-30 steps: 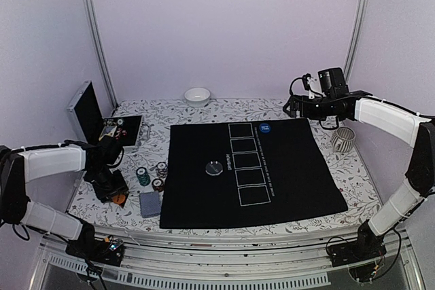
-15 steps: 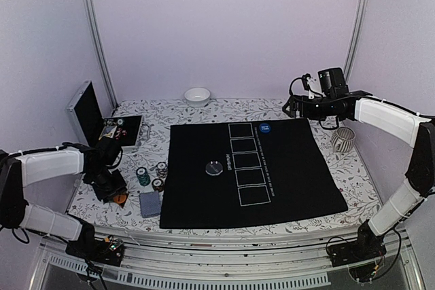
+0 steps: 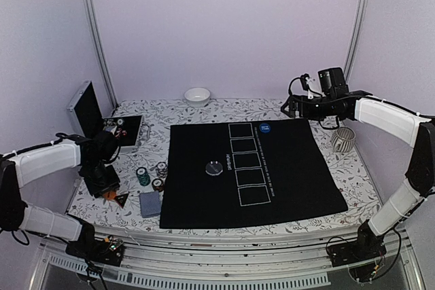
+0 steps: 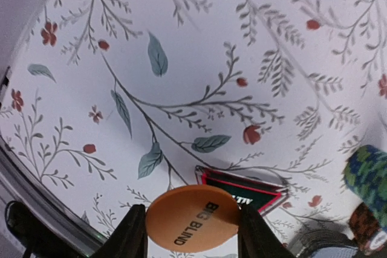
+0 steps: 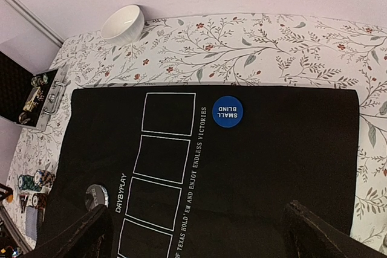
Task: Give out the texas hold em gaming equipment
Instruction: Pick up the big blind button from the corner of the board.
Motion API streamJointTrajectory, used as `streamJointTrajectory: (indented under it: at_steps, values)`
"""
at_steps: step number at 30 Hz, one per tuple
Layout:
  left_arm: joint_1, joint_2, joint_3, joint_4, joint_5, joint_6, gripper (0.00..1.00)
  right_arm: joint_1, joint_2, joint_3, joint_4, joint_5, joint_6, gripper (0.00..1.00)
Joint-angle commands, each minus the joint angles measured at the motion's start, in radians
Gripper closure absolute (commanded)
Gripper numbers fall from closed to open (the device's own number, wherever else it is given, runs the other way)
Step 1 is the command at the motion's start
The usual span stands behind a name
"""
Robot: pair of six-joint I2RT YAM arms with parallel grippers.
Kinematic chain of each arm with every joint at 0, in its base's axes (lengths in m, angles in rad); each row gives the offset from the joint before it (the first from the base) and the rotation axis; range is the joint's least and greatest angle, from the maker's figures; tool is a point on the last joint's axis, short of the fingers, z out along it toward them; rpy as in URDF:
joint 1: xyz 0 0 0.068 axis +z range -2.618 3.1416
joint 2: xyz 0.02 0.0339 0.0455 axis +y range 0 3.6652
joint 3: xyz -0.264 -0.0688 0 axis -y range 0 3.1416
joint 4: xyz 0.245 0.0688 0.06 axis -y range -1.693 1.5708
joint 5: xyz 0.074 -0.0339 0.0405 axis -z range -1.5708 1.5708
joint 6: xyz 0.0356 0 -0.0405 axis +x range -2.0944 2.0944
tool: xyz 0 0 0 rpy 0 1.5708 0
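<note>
The left jaws are clamped on the orange BIG BLIND button disc [image 4: 192,219], held over the floral table [image 4: 181,58] near its left front edge. The black-red triangle marker [image 4: 242,188] lies just to the right of the disc, and the poker chips [image 3: 143,176] and grey-blue cards [image 3: 149,203] sit nearby beside the black mat [image 3: 285,174]. The right jaws stand wide apart, holding nothing, above the mat's far edge, where the blue SMALL BLIND disc [image 5: 227,112] lies flat.

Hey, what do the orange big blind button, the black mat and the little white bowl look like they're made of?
The orange big blind button: likely plastic, smooth matte face, printed lettering. The black mat: seems felt or cloth, dull, lies flat, printed white boxes. The white bowl: probably glazed ceramic, slight sheen; plastic possible.
</note>
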Motion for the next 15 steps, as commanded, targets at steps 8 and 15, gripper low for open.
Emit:
streamJointTrajectory:
  at_steps: [8,15]
  values:
    - [-0.264,0.036,0.499,-0.109,-0.402,0.207,0.87,-0.015,-0.047,0.041,0.027,-0.167,0.017,0.01]
    - [-0.602,0.316,0.785,0.091,-0.253,0.59,0.86,-0.034,-0.073,0.017,0.023,-0.159,0.033,0.01]
